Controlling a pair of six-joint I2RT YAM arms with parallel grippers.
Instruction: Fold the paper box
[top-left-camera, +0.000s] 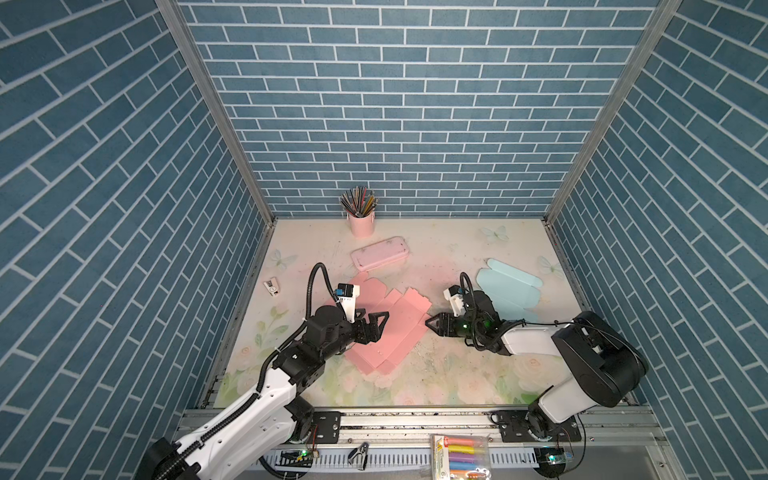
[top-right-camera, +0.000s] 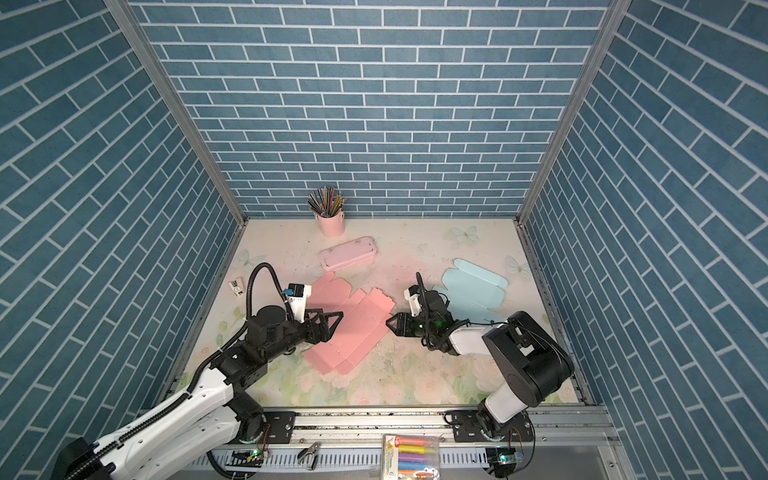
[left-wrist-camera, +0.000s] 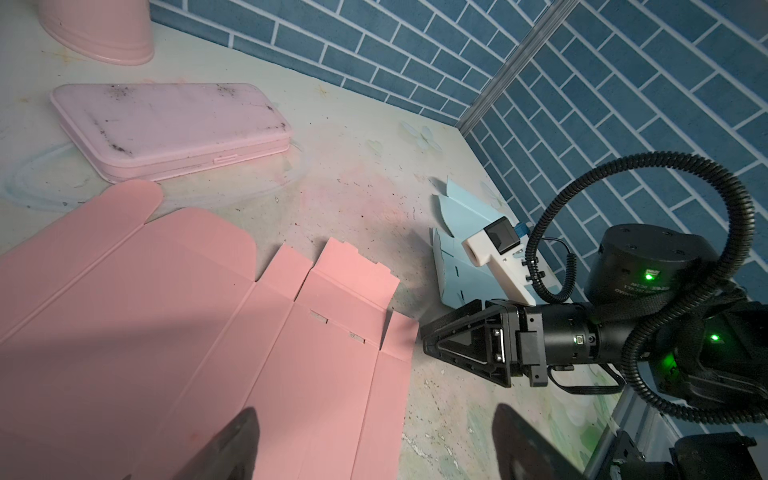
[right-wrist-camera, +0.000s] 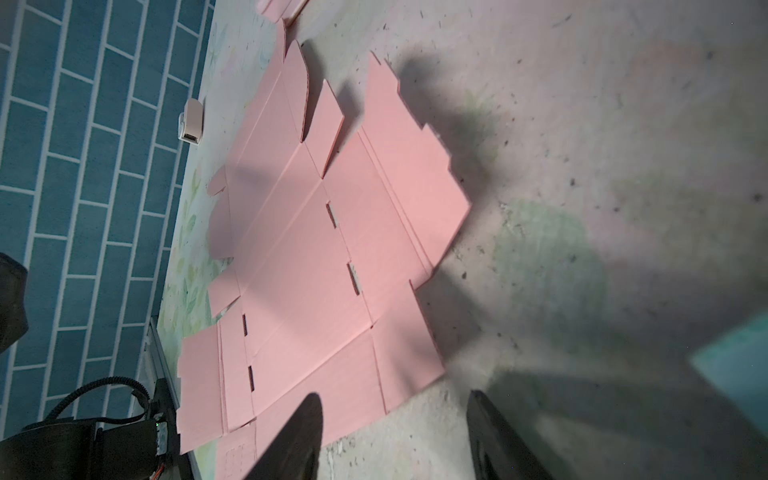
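The pink paper box lies mostly flat and unfolded on the bench, about mid-bench between the 2 arms. In both top views it sits at a slant to the bench edges. Its main panels lie down, some edge flaps tilt up a little, and the right wrist view shows 4 small slots cut along 2 of its creases. Its rounded far flap ends just beside a closed pink pencil case. A pink cup of pencils stands upright farther back, against the wall.

The left end effector is above the box's left portion, pointing toward the middle of the bench. Its jaws stand wide apart; in the left wrist view they frame the pink card and a strip of bare bench, clamped on neither. The right end effector points at the box's right-hand edge, low over the bench. Its jaws are also apart, with bench surface showing through the gap in the right wrist view. Whether 1 fingertip touches the card's edge I cannot tell from these angles.

A light-blue blank lies behind the right arm, partly hidden by it and well apart from the pink box. A small white item sits near the left wall.
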